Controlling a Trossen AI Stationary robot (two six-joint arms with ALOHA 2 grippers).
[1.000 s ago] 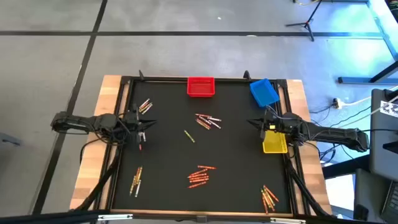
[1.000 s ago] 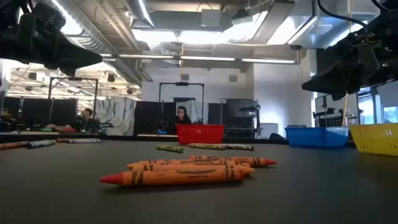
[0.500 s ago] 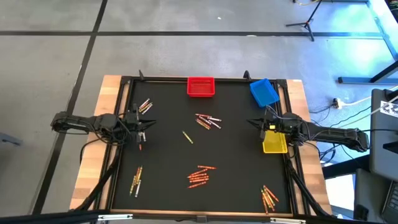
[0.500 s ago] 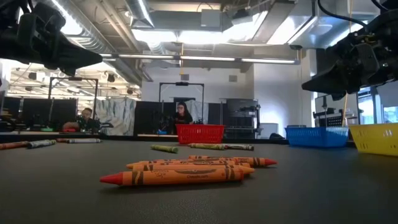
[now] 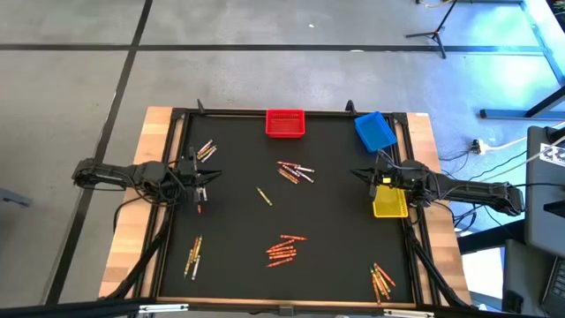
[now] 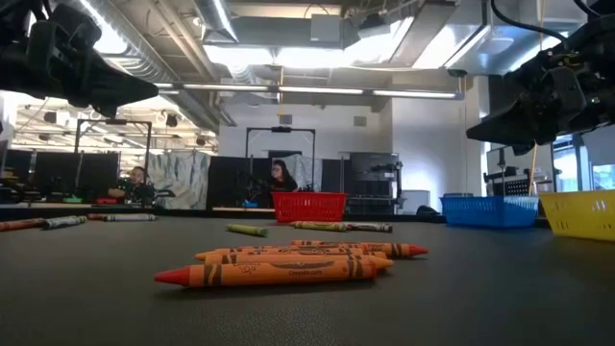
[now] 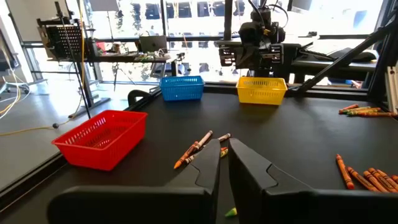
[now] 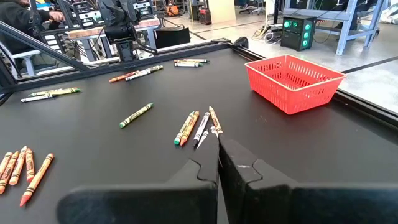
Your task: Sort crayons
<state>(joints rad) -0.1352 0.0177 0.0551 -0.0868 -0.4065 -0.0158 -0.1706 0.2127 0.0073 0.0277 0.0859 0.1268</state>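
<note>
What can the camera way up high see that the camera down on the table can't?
Only the high view shows the whole table, both whole arms, and crayon piles at the near left and near right. Only the low view shows the room behind, with people sitting, and the orange crayons close up. Both show the red bin, blue bin, yellow bin and the lone green crayon.

Robotics lab, open-plan.
Exposed ceiling ducts [image 6: 173, 67] upper left, equipment racks [image 6: 370, 183] mid-frame, seated person [image 6: 282, 179] behind.
</note>
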